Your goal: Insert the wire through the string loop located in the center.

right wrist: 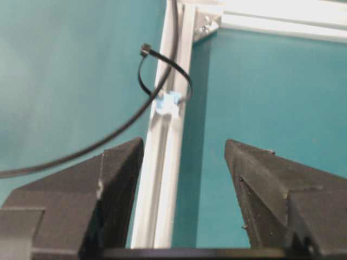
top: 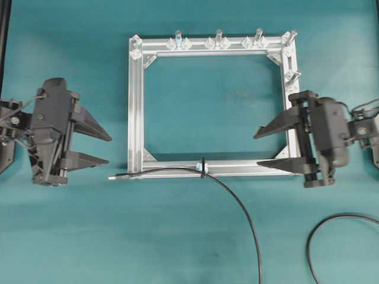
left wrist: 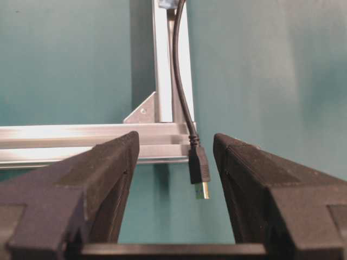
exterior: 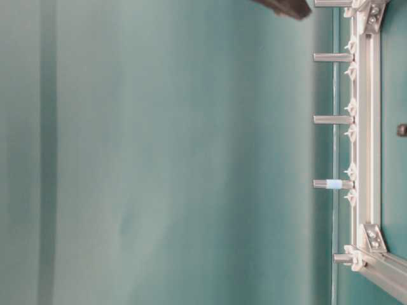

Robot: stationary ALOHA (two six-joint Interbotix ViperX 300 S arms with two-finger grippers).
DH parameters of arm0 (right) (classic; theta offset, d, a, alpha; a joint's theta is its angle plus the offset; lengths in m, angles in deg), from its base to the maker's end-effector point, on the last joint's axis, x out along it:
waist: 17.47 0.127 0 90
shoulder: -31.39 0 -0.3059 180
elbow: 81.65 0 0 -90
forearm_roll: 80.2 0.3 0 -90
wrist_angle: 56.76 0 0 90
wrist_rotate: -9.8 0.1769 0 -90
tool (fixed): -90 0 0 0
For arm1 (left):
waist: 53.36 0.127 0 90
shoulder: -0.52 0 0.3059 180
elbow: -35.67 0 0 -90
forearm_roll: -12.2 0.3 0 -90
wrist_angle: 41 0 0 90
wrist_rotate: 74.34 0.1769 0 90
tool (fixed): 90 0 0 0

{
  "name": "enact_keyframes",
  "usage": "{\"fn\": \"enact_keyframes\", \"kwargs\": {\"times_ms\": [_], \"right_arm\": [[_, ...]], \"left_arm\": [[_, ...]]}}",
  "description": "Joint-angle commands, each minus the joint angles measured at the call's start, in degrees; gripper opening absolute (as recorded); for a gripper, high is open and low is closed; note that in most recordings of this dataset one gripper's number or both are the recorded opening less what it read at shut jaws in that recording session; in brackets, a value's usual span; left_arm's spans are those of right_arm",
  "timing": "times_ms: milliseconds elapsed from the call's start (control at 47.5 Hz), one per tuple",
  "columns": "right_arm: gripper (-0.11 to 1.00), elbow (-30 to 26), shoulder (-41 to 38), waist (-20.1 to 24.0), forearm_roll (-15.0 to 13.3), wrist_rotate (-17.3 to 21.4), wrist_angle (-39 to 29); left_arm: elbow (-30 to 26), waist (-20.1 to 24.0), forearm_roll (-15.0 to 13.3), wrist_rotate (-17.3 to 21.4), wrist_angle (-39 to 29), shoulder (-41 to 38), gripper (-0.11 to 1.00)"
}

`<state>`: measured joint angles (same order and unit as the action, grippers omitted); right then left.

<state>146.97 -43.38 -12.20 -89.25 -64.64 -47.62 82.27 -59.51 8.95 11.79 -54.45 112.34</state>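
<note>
Left gripper, wide and empty, is nearer: the wire tip lies at five o'clock, already through the string loop.

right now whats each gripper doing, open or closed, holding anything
left gripper: open, holding nothing; the wire's plug lies below its fingers, untouched.
right gripper: open, holding nothing.
</note>
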Motion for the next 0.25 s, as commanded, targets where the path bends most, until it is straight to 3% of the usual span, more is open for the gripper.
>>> {"fn": "enact_keyframes", "kwargs": {"times_ms": [0, 232], "right_arm": [[0.64, 1.67, 2.2, 0.18, 0.0, 0.0, 3.52], [0.64, 4.31, 4.04, 0.18, 0.09, -0.09, 5.71]], "left_arm": [[0.18, 0.26, 0.18, 0.53, 0.7, 1.85, 0.58], [1.76, 0.44, 0.09, 0.53, 2.64, 4.66, 0.57]]}}
